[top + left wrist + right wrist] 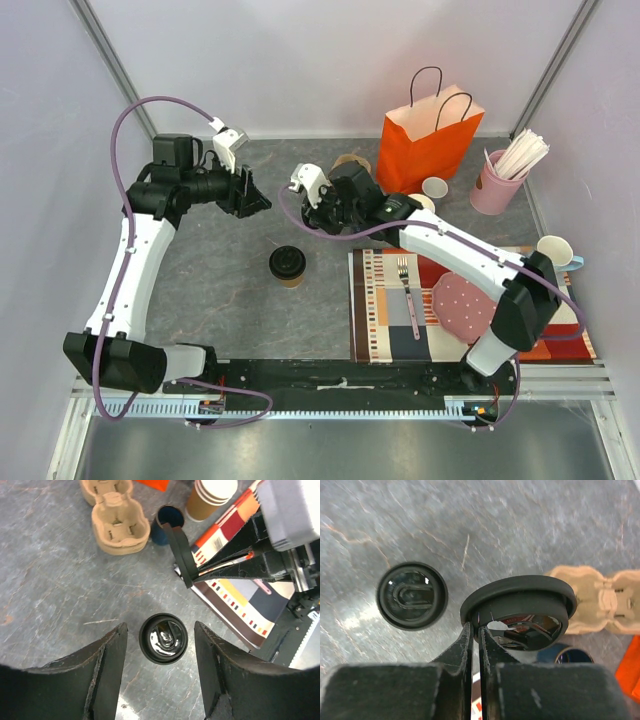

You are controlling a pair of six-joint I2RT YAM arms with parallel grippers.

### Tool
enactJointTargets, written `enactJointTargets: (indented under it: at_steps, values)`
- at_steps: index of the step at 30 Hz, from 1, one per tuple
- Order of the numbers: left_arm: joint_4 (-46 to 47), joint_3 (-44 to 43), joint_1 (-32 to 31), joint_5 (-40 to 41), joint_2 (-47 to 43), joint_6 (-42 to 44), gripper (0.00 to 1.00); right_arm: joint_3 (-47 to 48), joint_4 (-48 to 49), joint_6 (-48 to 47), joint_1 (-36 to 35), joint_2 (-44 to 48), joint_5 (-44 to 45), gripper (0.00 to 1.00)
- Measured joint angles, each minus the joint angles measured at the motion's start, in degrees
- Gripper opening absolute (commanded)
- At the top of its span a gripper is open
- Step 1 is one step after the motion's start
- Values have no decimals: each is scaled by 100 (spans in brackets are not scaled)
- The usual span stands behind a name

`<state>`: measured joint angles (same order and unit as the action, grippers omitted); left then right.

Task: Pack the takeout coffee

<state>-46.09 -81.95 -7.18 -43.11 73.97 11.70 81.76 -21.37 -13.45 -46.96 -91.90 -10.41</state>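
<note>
Coffee (162, 638): light, lidded, crushable; we judge a mid-wall grip safest.
Left fingers (107, 665): open, hovering clear of it.
Right fingers (464, 647): pinching a loose lid (520, 592).

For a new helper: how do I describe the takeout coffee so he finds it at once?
Find the striped placemat on the grey table. Left of it stands a small brown cup. It alone has a black lid; the cups by the orange bag have none.

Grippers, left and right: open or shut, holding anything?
Left gripper: open, holding nothing.
Right gripper: shut on the loose black lid.
</note>
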Motion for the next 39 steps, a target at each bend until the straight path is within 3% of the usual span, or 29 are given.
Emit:
enactJointTargets:
  at_steps: [10,19,26,34,35,36,39]
  values:
    - [114,280,2,717,-55,15,62,208,-1381,35,20,-761,741,0]
    - [210,476,2,826,-52,13,61,745,-1622,487,170,-1823,629,0]
    - [214,555,2,962,-52,17,61,887,-1670,715,299,-2146,564,0]
    - [232,555,2,986,-52,24,61,1108,-1703,815,295,-2341,551,19]
    - [240,562,2,988,-52,26,61,1137,-1707,820,295,-2371,557,23]
    - [254,577,2,988,-55,35,60,1165,-1714,831,295,-2398,564,34]
    - [269,643,2,988,-55,39,60,1252,-1731,868,295,-2474,575,47]
